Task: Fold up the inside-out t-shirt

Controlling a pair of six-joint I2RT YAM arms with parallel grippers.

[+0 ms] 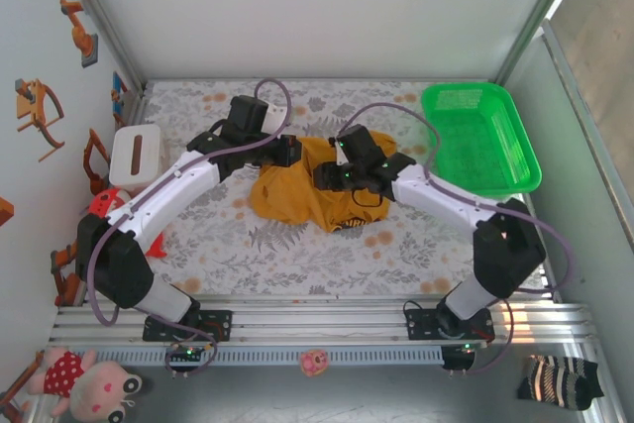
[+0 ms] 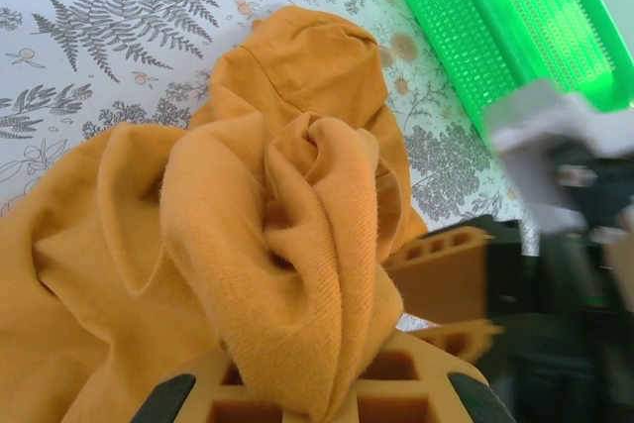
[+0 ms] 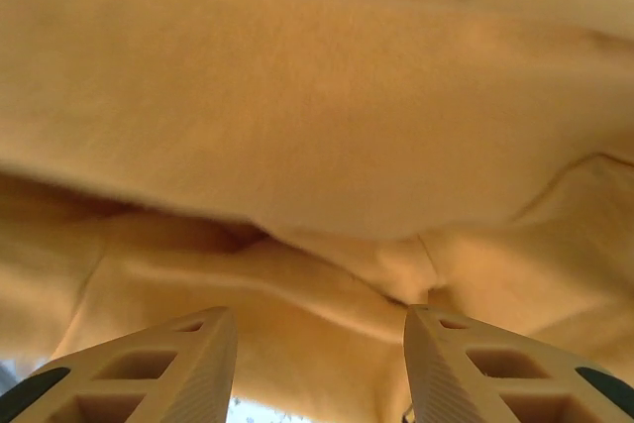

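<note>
The left tool (image 2: 317,393) is pinching a bunch of the t-shirt (image 1: 292,195); the right tool (image 3: 319,344), spread (cloth just ahead), should be seeking a single edge.

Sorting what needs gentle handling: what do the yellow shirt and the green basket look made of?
The t-shirt looks like soft matte knit, probably cotton: fine knit ribs and limp folds. The basket looks like rigid glossy plastic, slightly translucent, with a moulded mesh wall.
</note>
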